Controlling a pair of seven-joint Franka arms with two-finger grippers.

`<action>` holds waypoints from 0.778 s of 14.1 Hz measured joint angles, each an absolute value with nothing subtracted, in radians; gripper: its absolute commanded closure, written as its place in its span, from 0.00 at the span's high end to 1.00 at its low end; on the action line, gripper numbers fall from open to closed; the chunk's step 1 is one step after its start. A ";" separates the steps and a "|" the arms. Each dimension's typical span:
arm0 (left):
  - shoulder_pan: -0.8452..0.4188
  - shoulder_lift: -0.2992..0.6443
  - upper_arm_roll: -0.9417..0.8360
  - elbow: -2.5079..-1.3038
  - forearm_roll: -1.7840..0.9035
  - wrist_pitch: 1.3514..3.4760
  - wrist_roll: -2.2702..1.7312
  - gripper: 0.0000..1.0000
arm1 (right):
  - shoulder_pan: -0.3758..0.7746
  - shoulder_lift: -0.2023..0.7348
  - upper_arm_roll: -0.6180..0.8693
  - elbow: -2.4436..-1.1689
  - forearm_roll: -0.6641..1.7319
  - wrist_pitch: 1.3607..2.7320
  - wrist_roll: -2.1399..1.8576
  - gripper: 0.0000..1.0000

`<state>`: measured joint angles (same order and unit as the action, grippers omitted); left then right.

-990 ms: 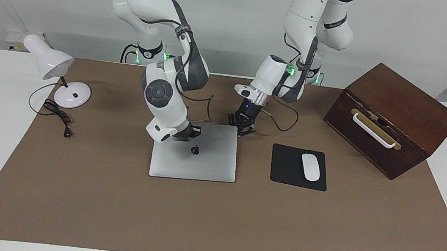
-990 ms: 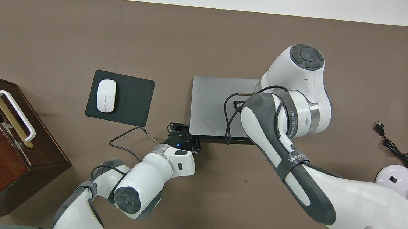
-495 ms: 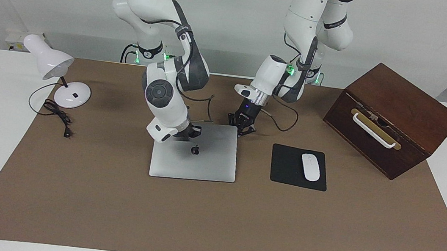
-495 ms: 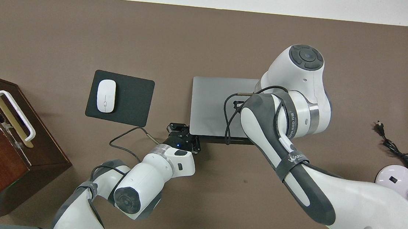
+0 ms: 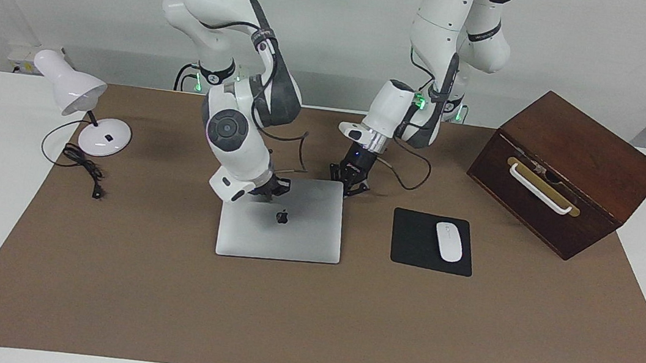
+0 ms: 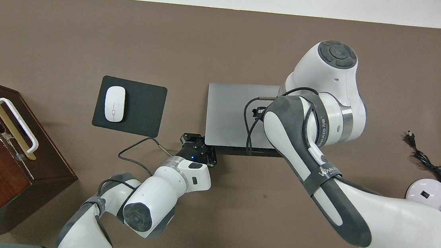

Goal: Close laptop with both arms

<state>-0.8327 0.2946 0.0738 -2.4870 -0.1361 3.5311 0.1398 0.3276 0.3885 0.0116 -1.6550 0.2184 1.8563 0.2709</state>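
- My right arm (image 5: 231,127) has lifted a little over the last second — its wrist sits higher above the laptop (image 5: 292,230) than it did, and the right gripper (image 5: 268,189) now hangs just over the lid's edge nearest us rather than pressing on it. Its fingertips are shut, holding nothing.
- My left gripper (image 5: 349,183) has not moved: it sits low at the lid's corner toward the left arm's end of the table, fingertips together, empty. From above, the left gripper (image 6: 198,150) shows just off that same corner; whether it touches the metal I cannot tell.
- The laptop has not shifted. Its lid lies flat on its base, logo up, with only a thin dark strip showing along the edge nearest us in the overhead view.
- What I read from that — the closing looks done, and my right arm's rise seems to be the start of backing off. I judge the left should follow upward.
- The laptop (image 6: 237,113) rests on the brown mat (image 5: 306,321) about mid-table, beside the black mouse pad (image 5: 414,242) with its white mouse (image 5: 449,241).
- Its long axis runs across the table, from one arm's end toward the other. Its opening edge seems to face us, the hinge edge pointing away.
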 measured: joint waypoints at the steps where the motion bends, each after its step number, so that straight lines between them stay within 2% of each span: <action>1: -0.833 0.295 0.074 -2.487 -0.136 3.531 0.140 0.00 | 0.318 0.382 0.009 -1.636 0.218 1.839 0.271 0.00; 11: -0.834 0.295 0.071 -2.487 -0.158 3.533 0.056 0.00 | 0.156 0.217 0.002 -1.579 0.079 1.793 0.110 0.00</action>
<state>-0.8337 0.2945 0.0705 -2.4869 -0.1584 3.5325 0.0556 0.1563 0.2174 0.0019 -1.5793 0.0789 1.7932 0.1102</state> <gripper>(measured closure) 0.991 0.991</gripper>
